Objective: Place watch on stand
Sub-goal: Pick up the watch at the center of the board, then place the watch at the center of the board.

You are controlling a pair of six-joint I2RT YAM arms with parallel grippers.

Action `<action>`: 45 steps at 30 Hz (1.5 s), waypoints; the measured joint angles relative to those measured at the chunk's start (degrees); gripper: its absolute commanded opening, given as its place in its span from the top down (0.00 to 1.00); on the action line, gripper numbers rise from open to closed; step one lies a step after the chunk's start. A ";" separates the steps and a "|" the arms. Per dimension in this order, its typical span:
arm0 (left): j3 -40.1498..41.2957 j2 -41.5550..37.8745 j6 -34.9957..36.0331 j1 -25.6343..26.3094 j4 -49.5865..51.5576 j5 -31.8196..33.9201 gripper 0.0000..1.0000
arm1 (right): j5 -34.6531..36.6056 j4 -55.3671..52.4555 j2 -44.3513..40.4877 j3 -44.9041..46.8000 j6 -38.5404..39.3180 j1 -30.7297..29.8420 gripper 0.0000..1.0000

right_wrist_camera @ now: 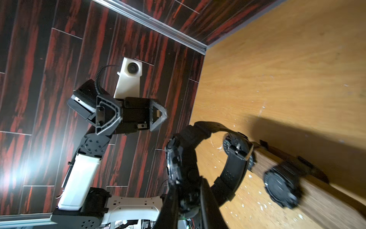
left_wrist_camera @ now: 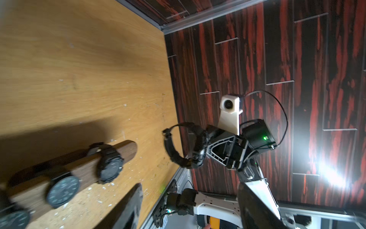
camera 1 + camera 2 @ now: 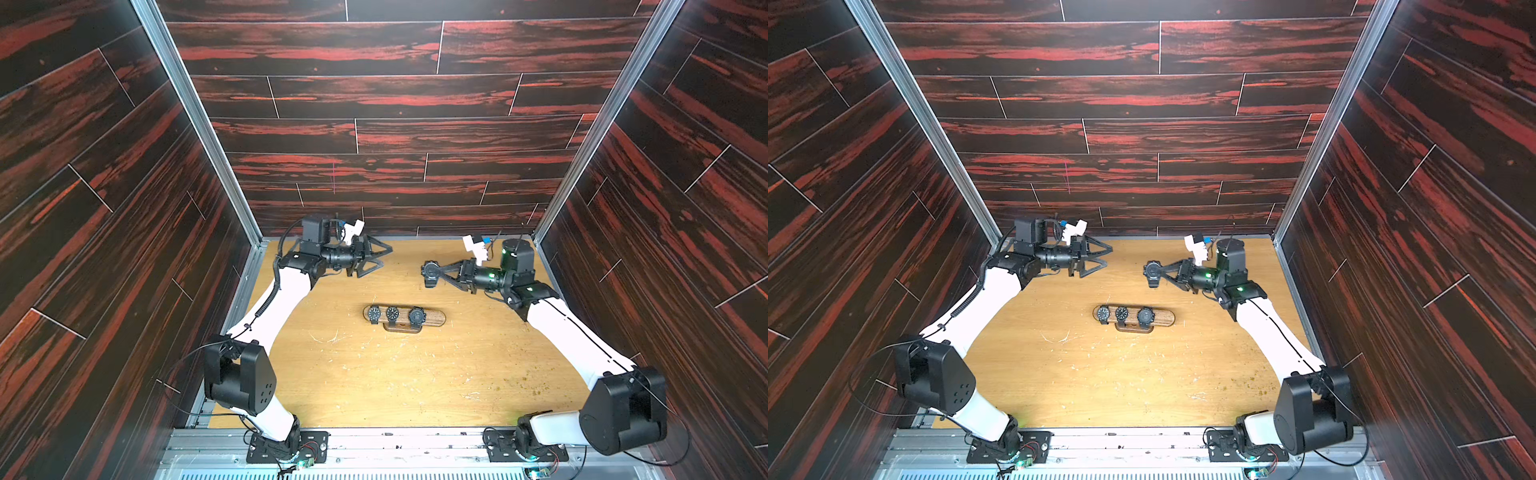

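In both top views I stand in a booth of dark red-streaked planks with aluminium corner posts, over a scratched light wood table. Just below frame centre sits the stand, a dark-brown bar with rounded ends on a smaller base, carrying three black watches from its left end, its right end bare. Right of centre my right gripper is clamped on the watch, black and held in the air above the table. Left of centre my left gripper is spread wide and empty.

In my left wrist view the table fills the upper left and the plank wall the right; the stand lies lower left, the watch near centre, its strap in a closed loop.

In my right wrist view the watch fills the lower centre, chunky black case between my fingers, buckled perforated strap; the stand runs off lower right
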State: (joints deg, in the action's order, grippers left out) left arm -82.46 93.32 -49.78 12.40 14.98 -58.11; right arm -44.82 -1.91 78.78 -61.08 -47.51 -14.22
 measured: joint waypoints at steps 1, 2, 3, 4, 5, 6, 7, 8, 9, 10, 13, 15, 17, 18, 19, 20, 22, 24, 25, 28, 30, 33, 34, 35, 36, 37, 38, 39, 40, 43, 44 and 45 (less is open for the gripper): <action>0.74 0.00 0.37 -0.44 0.59 0.31 0.24 | 0.11 -0.92 -0.42 0.70 0.42 0.50 1.00; 1.73 0.00 0.92 -0.94 1.51 0.81 0.24 | 0.26 -2.01 -0.85 1.42 1.01 1.11 1.00; 2.60 0.00 1.57 -1.36 2.58 1.40 0.24 | 0.44 -3.23 -1.25 2.08 1.64 1.75 1.00; 3.21 0.00 2.08 -1.66 3.52 1.84 0.24 | 0.55 -4.13 -1.57 2.54 2.16 2.21 1.00; 3.89 0.00 2.69 -1.99 4.50 2.45 0.24 | 0.72 -5.25 -1.99 3.13 2.80 2.75 1.00; 4.44 0.02 3.21 -2.25 5.29 3.04 0.24 | 0.90 -6.23 -2.43 3.67 3.41 3.23 1.00; 4.92 0.00 3.67 -2.47 5.95 3.52 0.24 | 0.98 -7.04 -2.82 4.20 3.91 3.65 1.00; 5.46 0.00 4.02 -2.67 6.43 3.96 0.24 | 1.07 -8.00 -3.26 4.79 4.46 4.09 1.00; 6.01 0.00 4.35 -2.78 6.71 4.37 0.24 | 1.14 -8.79 -3.72 5.49 5.01 4.52 1.00; 6.58 0.00 4.57 -2.84 6.82 4.63 0.24 | 1.16 -9.33 -3.96 6.03 5.33 4.85 1.00; 8.46 0.02 4.83 -3.17 7.06 5.18 0.24 | 1.27 -10.64 -4.33 7.89 6.32 5.64 1.00; 9.57 0.02 4.96 -3.41 7.13 5.53 0.24 | 1.42 -11.23 -4.33 9.31 6.78 5.88 1.00; 10.56 0.04 5.05 -3.54 7.32 5.97 0.24 | 1.55 -11.82 -4.31 10.54 7.28 5.92 1.00; 11.02 0.07 5.16 -3.65 7.37 6.19 0.24 | 1.55 -11.85 -4.31 11.08 7.56 5.95 1.00; 11.41 0.09 5.27 -3.78 7.48 6.45 0.24 | 1.55 -11.85 -4.31 11.47 7.74 5.97 1.00; 11.87 0.13 5.40 -3.96 7.54 6.78 0.24 | 1.53 -11.78 -4.26 11.91 7.93 5.99 1.00; 12.61 0.22 5.49 -4.28 7.72 7.32 0.24 | 1.33 -11.34 -3.98 12.87 8.26 6.25 1.00; 13.29 0.33 5.66 -4.61 7.76 7.82 0.24 | 1.20 -10.88 -3.54 13.75 8.59 6.73 1.00; 13.55 0.37 5.79 -4.79 7.82 8.09 0.24 | 1.07 -10.86 -3.26 14.12 8.68 7.04 1.00; 14.19 0.39 6.03 -5.35 8.11 8.76 0.24 | 0.92 -10.71 -2.62 14.86 9.05 7.80 1.00; 14.56 0.39 6.14 -5.79 8.20 9.14 0.24 | 0.87 -10.62 -2.56 15.08 9.33 8.20 1.00; 15.08 0.42 6.56 -6.34 8.94 9.79 0.24 | 0.87 -10.64 -2.36 15.13 10.03 8.52 1.00; 15.19 0.44 6.73 -6.36 9.31 10.08 0.24 | 0.87 -10.62 -2.23 15.13 10.21 8.52 1.00; 15.32 0.46 6.91 -6.45 9.46 10.36 0.24 | 0.87 -10.58 -2.01 15.19 10.32 8.55 1.00; 15.54 0.50 6.95 -6.47 9.44 10.64 0.24 | 0.87 -10.49 -1.90 15.32 10.45 8.57 1.00; 15.89 0.57 6.95 -6.47 9.44 10.82 0.24 | 0.87 -10.47 -1.79 15.52 10.54 8.57 1.00; 16.26 0.74 6.93 -6.47 9.44 11.04 0.24 | 0.87 -10.49 -1.66 15.74 10.60 8.57 1.00; 16.63 0.90 6.93 -6.47 9.33 11.21 0.24 | 0.85 -10.45 -1.55 15.91 10.69 8.57 1.00; 16.98 1.18 6.91 -6.47 9.33 11.30 0.24 | 0.85 -10.27 -1.33 16.15 10.73 8.57 1.00; 17.86 1.92 6.84 -6.47 9.01 11.65 0.24 | 0.79 -9.75 -0.76 16.92 10.71 8.57 1.00; 17.92 2.21 6.69 -6.45 9.01 11.67 0.24 | 0.68 -9.35 -0.61 17.25 10.67 8.57 1.00; 17.97 2.38 6.64 -6.45 8.90 11.69 0.24 | 0.61 -9.09 -0.39 17.49 10.60 8.57 1.00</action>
State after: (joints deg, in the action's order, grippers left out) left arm -64.49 95.70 -43.13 5.96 23.88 -46.41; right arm -44.21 -11.00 78.39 -43.59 -36.91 -5.65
